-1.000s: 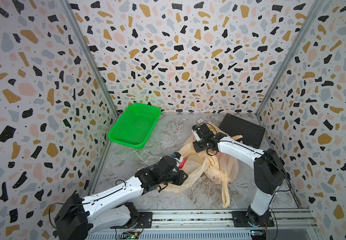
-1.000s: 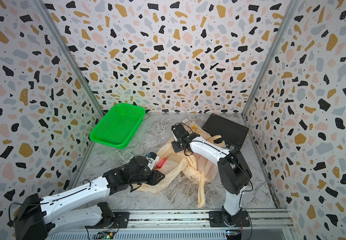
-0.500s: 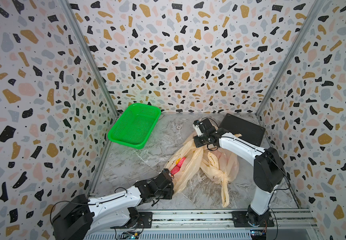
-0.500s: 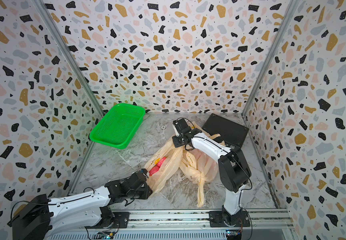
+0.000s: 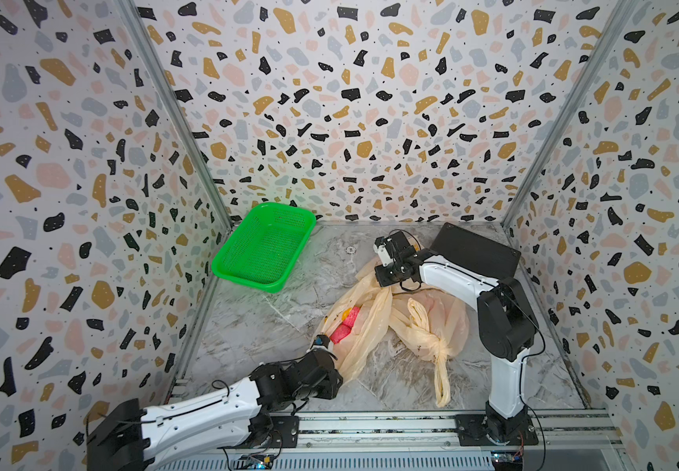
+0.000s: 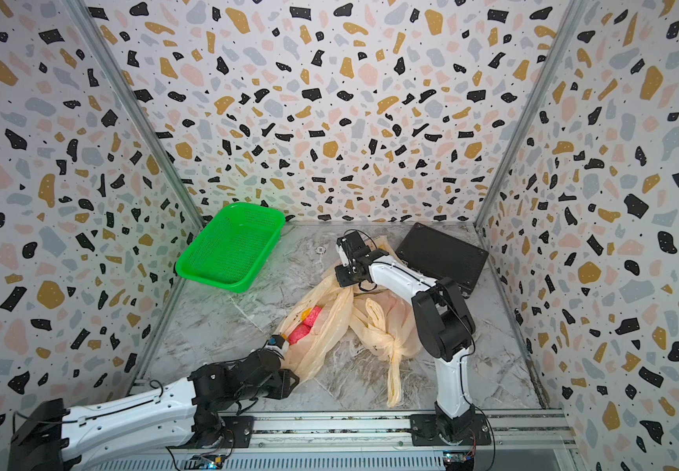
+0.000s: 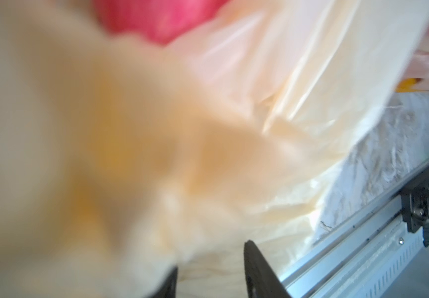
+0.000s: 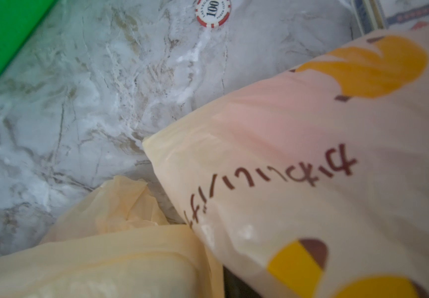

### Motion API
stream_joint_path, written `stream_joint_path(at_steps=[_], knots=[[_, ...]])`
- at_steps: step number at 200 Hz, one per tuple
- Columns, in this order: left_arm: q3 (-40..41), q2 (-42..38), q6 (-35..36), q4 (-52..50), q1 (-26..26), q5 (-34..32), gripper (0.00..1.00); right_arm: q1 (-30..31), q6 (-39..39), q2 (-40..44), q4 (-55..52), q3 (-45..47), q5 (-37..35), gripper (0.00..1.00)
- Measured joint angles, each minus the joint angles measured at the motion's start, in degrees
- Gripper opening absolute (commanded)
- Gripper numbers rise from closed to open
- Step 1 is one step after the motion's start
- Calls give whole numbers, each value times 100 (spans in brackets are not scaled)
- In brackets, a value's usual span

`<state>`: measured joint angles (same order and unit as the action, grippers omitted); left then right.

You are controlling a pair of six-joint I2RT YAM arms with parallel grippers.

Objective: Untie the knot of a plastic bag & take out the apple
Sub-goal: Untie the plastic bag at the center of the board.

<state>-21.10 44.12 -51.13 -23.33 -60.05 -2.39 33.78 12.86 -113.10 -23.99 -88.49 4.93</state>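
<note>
Bag (image 5: 370, 310) lies crumpled at the middle of the table (image 5: 256, 326), its knot (image 5: 435, 346) tied at the bag's 4 o'clock; the apple (image 5: 343, 328), a pink-red lump, sits inside toward 8 o'clock, just beside the left gripper (image 5: 321, 346); in the left wrist view its fingers (image 7: 257, 273) stand apart, the bag's plastic showing between them; the right gripper (image 5: 384, 281) sits at the bag's 12 o'clock end, spread or pinching I cannot tell; basket (image 5: 266, 244) at 10 o'clock, box (image 5: 476, 253) at 2.
</note>
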Motion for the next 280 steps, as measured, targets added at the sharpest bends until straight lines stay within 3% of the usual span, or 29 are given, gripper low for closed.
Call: stream_joint_path(at_steps=[30, 61, 123, 135, 149, 173, 192, 215, 255, 280], knots=[[-651, -754, 389, -197, -9, -192, 51, -4, 0, 308, 0, 140, 131, 47], [-1047, -1034, 691, -195, -9, -297, 51, 31, -55, 767, -85, 219, 153, 58], [-1537, 737, 916, -50, 46, -776, 39, 341, -238, 1628, -396, 295, 105, 77], [-1554, 752, 935, -70, 125, -929, 37, 415, -282, 1766, -461, 398, 63, 82], [-1554, 645, 951, -59, 402, -968, 35, 503, -315, 1926, -546, 557, -11, 98], [-1554, 627, 957, 59, 933, -1003, 35, 636, -433, 2181, -765, 737, -142, 99], [-1554, 708, 1005, 195, 1014, -1005, 35, 750, -505, 2426, -890, 815, -214, 87], [-1644, 922, 1132, 299, 1038, -870, 34, 944, -581, 2776, -970, 874, -280, 57], [-1893, 1165, 1259, 710, 1049, -535, 32, 1432, -511, 2986, -970, 1029, -59, 16], [-1967, 1480, 1272, 752, 1054, -551, 37, 1554, -420, 2804, -839, 1397, 332, 0]])
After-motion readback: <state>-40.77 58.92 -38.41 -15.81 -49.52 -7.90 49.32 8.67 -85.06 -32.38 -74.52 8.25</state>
